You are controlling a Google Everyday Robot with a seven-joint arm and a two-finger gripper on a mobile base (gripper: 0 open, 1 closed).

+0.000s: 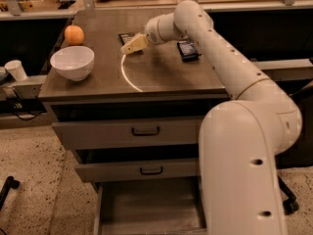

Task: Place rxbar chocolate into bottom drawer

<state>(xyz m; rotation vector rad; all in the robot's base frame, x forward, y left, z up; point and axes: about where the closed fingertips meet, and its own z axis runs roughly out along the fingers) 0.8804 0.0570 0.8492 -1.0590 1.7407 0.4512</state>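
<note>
Speckled flooring is showing around a grey metal cabinet whose brown top is taking up the middle of the scene, with a counter and dark shelving running along the far side. On that top, the white arm is reaching in from the right and bending toward the far centre, where the gripper is pointing down and to the left, low over the surface. The rxbar chocolate is lying flat at the far centre of the top, just beyond and slightly left of the gripper's tip, its near-right corner hiding behind the tan tip; whether the two are touching cannot be told, but the gripper is wide open. A dark-blue bar is lying to the right, on the other side of the arm's wrist. An orange is sitting at the far left, and a white bowl is standing nearer, on the left edge. Below, two drawers with black handles are sitting slightly out, the upper drawer above the middle drawer. The bottom drawer is standing pulled far out toward the near side, showing a plain grey floor.
</note>
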